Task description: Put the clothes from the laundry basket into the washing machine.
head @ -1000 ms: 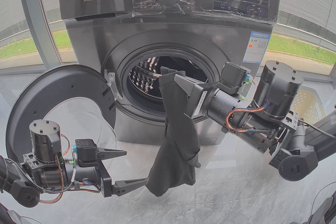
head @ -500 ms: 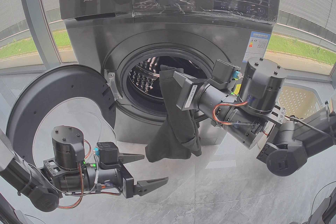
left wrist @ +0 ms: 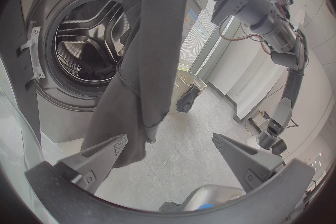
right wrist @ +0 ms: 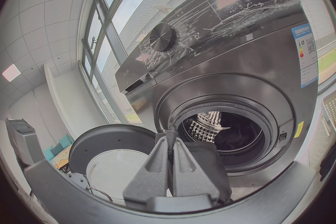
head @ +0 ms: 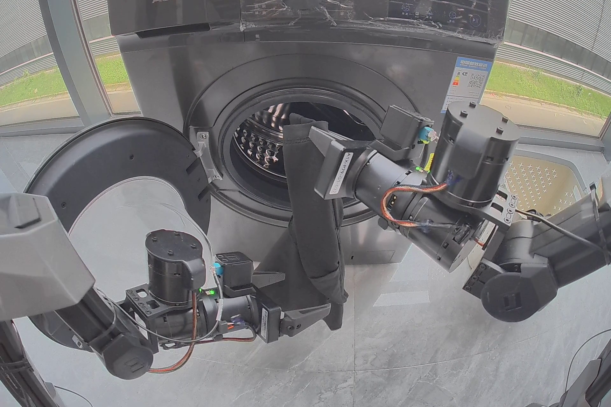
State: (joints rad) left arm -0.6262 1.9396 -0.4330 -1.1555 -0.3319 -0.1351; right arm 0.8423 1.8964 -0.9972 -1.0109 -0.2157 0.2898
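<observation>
My right gripper is shut on the top of a dark garment, held just in front of the washing machine's open drum. The cloth hangs down past the drum's lower rim. In the right wrist view the shut fingertips pinch the garment. My left gripper is open, low down at the garment's bottom end. In the left wrist view the garment hangs beside one of its fingers. Dark clothes lie inside the drum.
The washing machine's round door stands swung open to the left. The white laundry basket is right of the machine, with a dark cloth draped over the basket's rim. Grey tiled floor lies in front.
My left arm has moved right and now has its open fingers at the garment's bottom end. The right gripper has carried the garment slightly left, closer to the drum opening.
</observation>
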